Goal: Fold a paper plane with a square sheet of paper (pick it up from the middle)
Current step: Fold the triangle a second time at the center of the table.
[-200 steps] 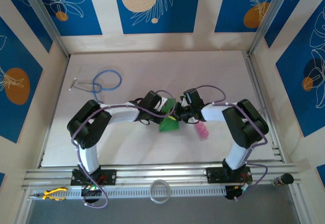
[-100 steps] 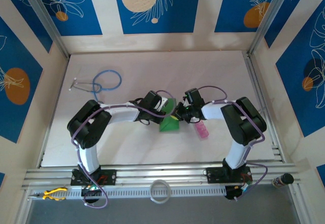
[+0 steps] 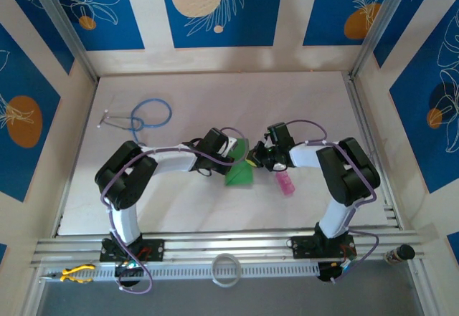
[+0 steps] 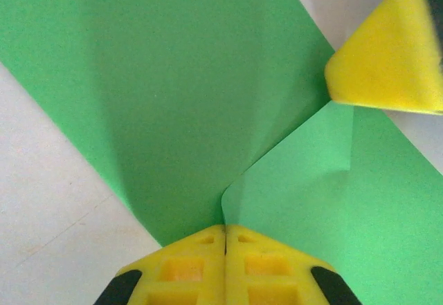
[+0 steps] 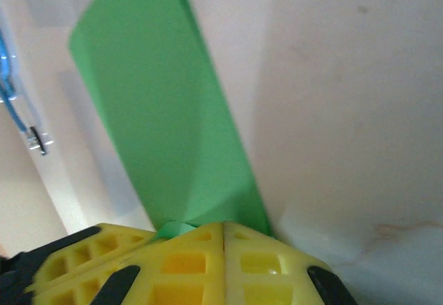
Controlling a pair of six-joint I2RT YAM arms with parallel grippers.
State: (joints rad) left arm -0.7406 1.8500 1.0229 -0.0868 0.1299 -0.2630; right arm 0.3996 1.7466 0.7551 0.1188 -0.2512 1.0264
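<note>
Square sheet of paper (image 3: pixel 239 173): bright green, plain, creased into a narrower shape with overlapping flaps, mid-bench between my two grippers. Left gripper (image 4: pixel 225 236): jaws pressed together, pinching a folded edge of the sheet. Right gripper (image 5: pixel 223 230): jaws together too, pressing on the sheet's edge. Pink bottle (image 3: pixel 285 182) lies just right of it.

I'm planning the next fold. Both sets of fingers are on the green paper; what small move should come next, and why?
Probably slide the right fingers outward along the fold to sharpen it while the left fingers hold. Both are shut, but only the left holds the paper; they are close together, and the flap between them bends softly rather than lying flat.
</note>
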